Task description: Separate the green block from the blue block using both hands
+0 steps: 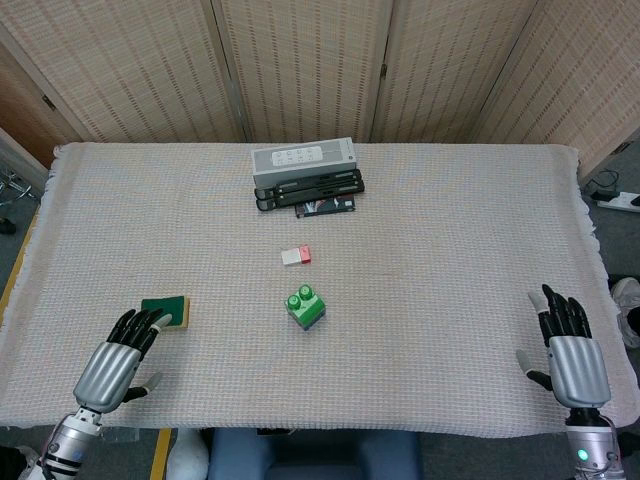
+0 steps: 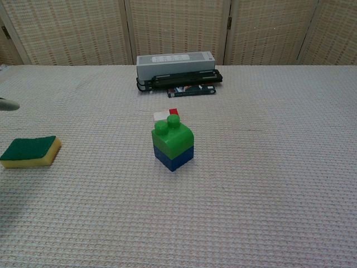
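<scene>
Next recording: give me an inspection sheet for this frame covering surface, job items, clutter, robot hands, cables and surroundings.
Surface: table covered by a pale woven cloth.
Job's things: green block stacked on blue block, still joined, mid-table, nothing touching them.
Clutter: green-topped yellow sponge at left; small white and red item behind the blocks; grey box behind flat black items at the far edge.
Robot hands: left robot hand empty, fingertips in the air above the sponge; right robot hand empty, fingers apart, near the right edge.
Cables: power strip with lead on the floor, right.
Surroundings: woven folding screens behind.
</scene>
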Controlling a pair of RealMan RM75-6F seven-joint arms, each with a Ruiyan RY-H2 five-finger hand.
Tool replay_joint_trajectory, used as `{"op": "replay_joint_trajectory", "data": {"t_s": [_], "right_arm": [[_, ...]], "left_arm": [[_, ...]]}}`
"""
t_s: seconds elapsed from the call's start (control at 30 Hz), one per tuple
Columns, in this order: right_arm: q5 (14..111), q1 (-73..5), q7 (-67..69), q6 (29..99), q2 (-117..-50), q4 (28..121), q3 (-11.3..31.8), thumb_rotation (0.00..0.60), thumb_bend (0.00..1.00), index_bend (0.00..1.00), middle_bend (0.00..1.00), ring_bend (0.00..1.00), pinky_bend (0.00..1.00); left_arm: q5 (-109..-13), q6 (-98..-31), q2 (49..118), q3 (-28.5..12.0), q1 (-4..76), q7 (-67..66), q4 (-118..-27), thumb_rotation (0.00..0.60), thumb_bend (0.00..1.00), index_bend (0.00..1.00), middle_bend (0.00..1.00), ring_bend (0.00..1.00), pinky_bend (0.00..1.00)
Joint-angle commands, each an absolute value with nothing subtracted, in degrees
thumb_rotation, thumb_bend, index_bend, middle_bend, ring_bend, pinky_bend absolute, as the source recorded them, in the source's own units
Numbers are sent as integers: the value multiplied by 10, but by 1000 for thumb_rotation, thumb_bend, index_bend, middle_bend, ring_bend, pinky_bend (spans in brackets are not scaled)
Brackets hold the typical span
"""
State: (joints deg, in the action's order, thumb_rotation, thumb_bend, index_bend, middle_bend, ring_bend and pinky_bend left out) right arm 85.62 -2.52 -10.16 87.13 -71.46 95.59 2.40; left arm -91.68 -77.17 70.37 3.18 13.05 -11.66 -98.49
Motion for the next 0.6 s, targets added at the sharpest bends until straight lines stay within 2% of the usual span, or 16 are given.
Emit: {"op": "replay_joint_trajectory", "data": {"t_s": [0.03,0.3,0.47,0.6], "right_arm": [[861,-30,-108,865,-719,957,22,600,364,0,0,0,0],[886,-27,-108,861,-722,956,4,600,365,0,0,0,0],[915,-74,-146,798,-713,977,3,600,365,0,0,0,0],[922,-128,-214,738,-693,1027,30,600,364,0,0,45,0]], "left_arm": [[-913,-768,703,32,130,-132,-987,600,342,95,80,0,15],[-942,-779,707,36,130,-110,-990,600,341,95,80,0,15],[-933,-768,710,30,136,-110,-983,600,342,95,80,0,15],[-922,-761,718,24,139,-119,-981,600,342,94,80,0,15]]}}
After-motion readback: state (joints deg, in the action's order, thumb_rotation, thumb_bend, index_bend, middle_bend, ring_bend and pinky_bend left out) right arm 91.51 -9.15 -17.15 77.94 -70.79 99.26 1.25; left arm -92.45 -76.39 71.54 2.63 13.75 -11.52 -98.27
